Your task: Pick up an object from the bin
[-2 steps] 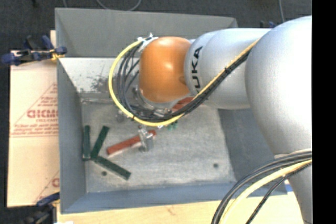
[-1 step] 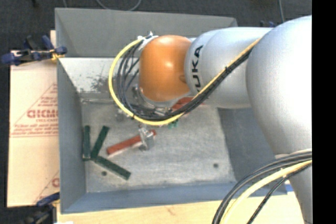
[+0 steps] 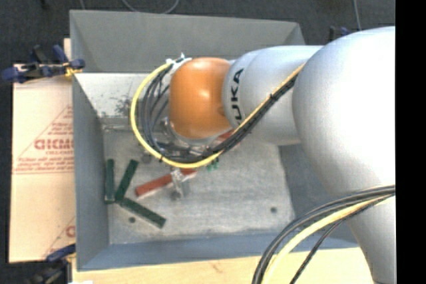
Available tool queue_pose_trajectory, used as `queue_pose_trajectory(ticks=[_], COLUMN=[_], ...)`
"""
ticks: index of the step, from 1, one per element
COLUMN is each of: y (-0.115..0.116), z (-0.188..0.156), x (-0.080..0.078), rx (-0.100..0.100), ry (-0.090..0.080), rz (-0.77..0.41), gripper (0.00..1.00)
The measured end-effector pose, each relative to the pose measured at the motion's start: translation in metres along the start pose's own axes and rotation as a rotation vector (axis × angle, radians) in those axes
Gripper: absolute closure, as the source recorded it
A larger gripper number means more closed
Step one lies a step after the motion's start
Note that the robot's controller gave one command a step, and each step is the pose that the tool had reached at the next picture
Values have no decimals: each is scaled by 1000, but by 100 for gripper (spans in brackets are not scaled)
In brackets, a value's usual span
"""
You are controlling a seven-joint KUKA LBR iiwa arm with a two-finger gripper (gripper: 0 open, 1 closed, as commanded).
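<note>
**Gripper low beside a red bar, nothing lifted yet**

The gripper point(image 3: 178, 187) sits low in the grey bin point(image 3: 88, 163), near the floor in its left-middle part. It is under the arm's orange wrist cover point(image 3: 196, 100) and a loop of cables point(image 3: 142, 136). Its tip is at the right end of a flat red bar point(image 3: 152, 188), which lies slightly slanted on the bin floor. Tip and bar are touching or just beside each other; I cannot tell which. Nor can I tell whether the gripper is open or closed (the cover and cables hide most of it).

Left of the bar, a dark green strip point(image 3: 108, 181) lies along the left wall and a second green strip point(image 3: 127, 177) slants toward it. A third green strip point(image 3: 142, 212) lies nearer the front. The rest of the floor is mostly bare.

As I judge it, the approach is largely done, with the gripper down at floor level next to the red bar. The grasp itself is not confirmed, since the bar rests flat on the floor. Closing on a thing, raising it clear and carrying it out of the bin all remain.
</note>
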State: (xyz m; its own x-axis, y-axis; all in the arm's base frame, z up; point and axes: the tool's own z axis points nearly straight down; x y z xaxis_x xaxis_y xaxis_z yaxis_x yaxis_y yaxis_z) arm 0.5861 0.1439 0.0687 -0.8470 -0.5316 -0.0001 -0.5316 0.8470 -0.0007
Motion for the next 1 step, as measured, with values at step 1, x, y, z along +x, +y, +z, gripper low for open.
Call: queue_pose_trajectory(ticks=[1], y=[-1], z=[-1], x=[-1], rx=[-1], ry=[-3], rz=[6], gripper=[0])
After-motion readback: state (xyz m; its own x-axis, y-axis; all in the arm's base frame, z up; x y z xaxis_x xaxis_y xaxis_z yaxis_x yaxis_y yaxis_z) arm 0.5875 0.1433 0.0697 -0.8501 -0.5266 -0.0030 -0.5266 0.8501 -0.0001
